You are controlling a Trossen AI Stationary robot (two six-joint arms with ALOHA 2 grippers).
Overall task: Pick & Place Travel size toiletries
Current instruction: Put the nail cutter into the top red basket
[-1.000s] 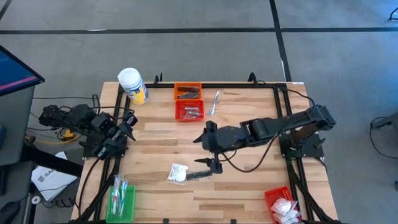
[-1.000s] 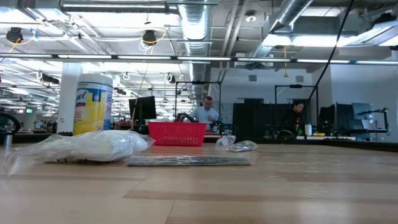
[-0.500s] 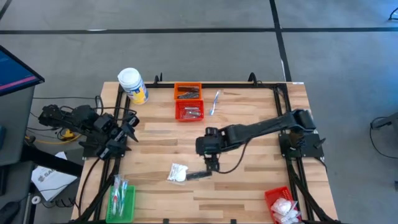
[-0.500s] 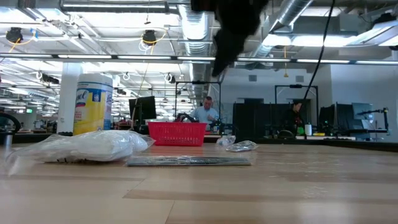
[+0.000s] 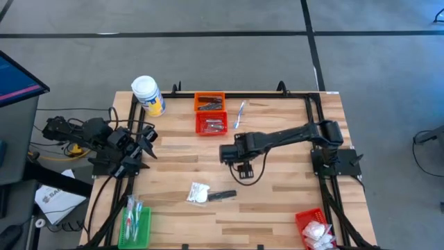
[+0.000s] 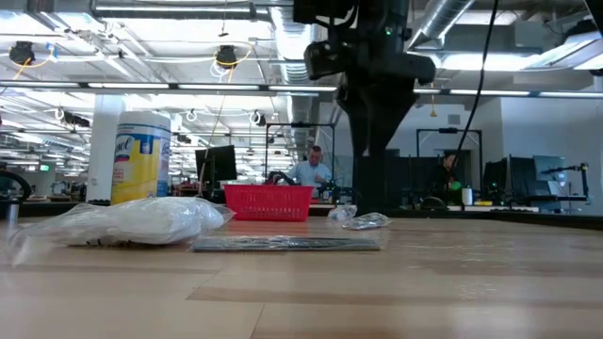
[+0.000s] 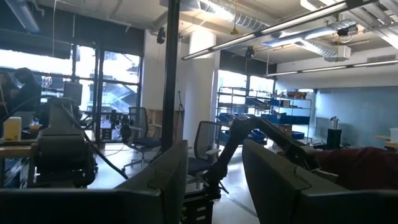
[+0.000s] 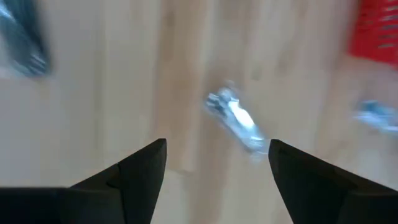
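Observation:
A white packet (image 5: 198,192) and a dark slim tube (image 5: 222,196) lie flat on the wooden table (image 5: 291,201), toward its near side. A clear-plastic stick (image 5: 239,113) lies by the far baskets. My right gripper (image 5: 243,165) points down over the table's middle, open, above the wood and touching nothing. In its wrist view (image 8: 217,162) a blurred silvery item (image 8: 239,122) lies on the wood beyond the fingers. My left gripper (image 5: 144,139) waits open at the table's left edge, raised (image 7: 214,168).
An orange basket (image 5: 209,102) and a red basket (image 5: 211,123) stand at the far middle, with a white jar (image 5: 148,95) at the far left. A green basket (image 5: 135,222) sits near left and a red basket (image 5: 316,229) near right. People sit beyond the table.
My right gripper has come down and tipped over until it points at the table. It has drawn back from the dark tube toward the table's far side. In the low view it has dropped into sight from above. The toiletries have not moved.

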